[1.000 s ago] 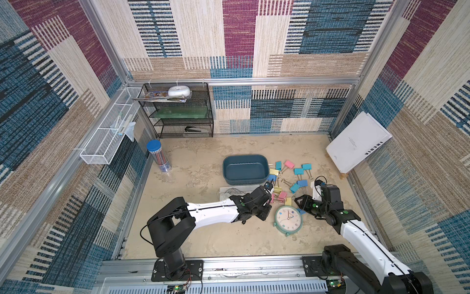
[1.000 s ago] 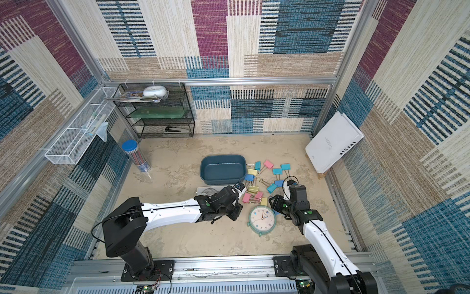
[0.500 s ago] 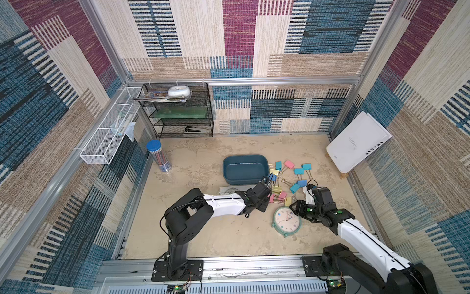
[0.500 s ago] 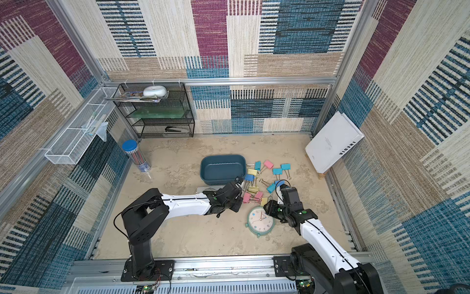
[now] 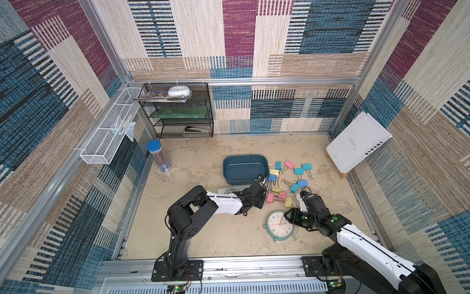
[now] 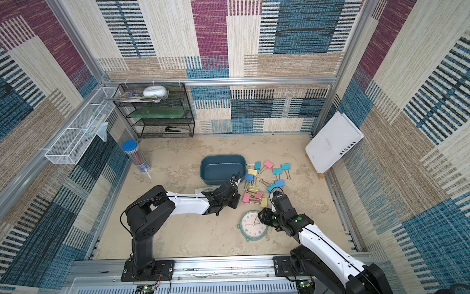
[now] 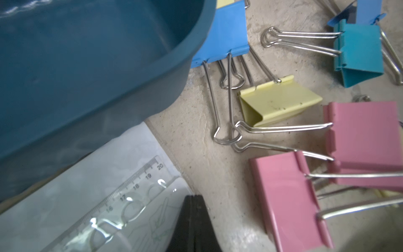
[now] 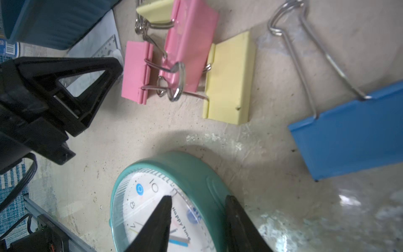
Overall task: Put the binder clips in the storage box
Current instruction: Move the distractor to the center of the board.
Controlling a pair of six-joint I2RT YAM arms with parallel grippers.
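dark teal plastic storage box [image 5: 243, 156], seen empty in both top views, is set near the middle of the beige tabletop [image 5: 203, 229]. the binder clips [image 5: 276, 189] are scattered just to its right, none inside it.

the left gripper [image 7: 192, 205] is shown low at the box's near right corner. its jaws are pressed together with nothing between them, above a clear ruler pouch [image 7: 130, 189] and beside a pink clip [image 7: 283, 196]. the right gripper [image 8: 198, 198] is held at the right edge of a teal alarm clock [image 5: 278, 225], nearer than the clips. its jaws are partly spread astride the rim and no clip is pinched.

the step in hand is judged to be the shifting of the clock away from the clips by the right gripper, with the task barely begun. for the next move the left jaws would need to be parted before being lowered over the pink clip. the right gripper would need to be carried off the clock towards the yellow clip [image 8: 229, 78]. several wire handles are seen crossed or hooked together, so neighbouring clips may be dragged along when one is lifted.
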